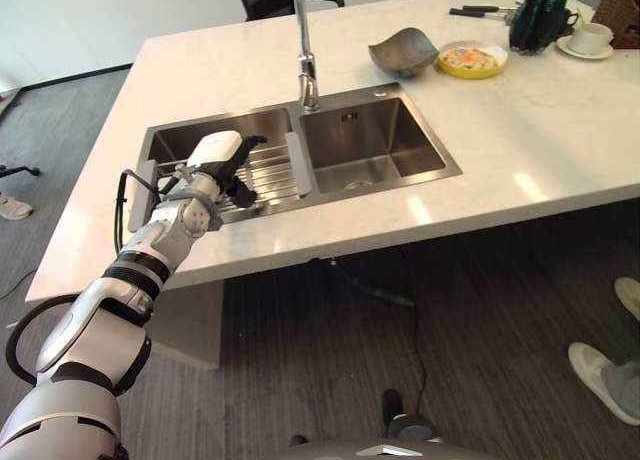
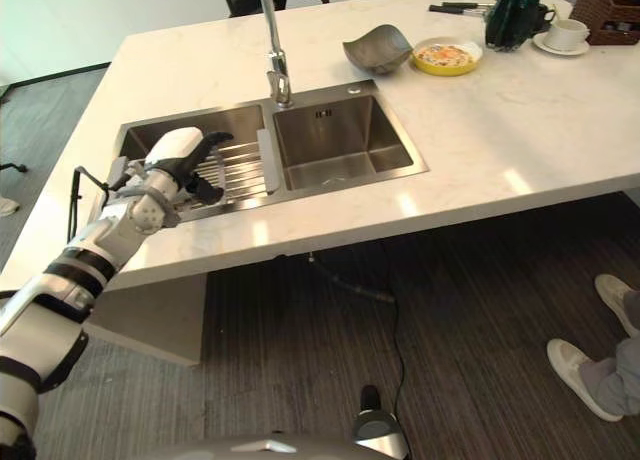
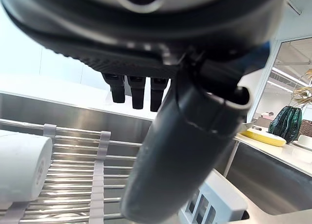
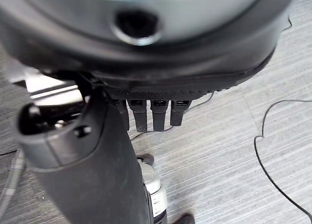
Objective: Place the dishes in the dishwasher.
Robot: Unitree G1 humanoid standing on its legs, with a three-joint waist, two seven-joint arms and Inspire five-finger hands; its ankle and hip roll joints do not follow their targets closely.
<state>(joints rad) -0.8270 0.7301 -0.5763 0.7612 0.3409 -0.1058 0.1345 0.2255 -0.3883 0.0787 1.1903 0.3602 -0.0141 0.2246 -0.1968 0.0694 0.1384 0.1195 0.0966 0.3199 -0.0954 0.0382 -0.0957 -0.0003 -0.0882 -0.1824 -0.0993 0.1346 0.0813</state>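
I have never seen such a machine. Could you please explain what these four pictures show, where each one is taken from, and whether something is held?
It is a humanoid robot. Two pictures come from its head, looking down at a counter with a double sink and a tap. Its left hand hovers over a rack in the left basin, fingers straight, holding nothing. A grey bowl, a yellow plate and a cup on a saucer stand at the far side. The other two pictures come from wrist cameras; the right hand hangs open above the floor.
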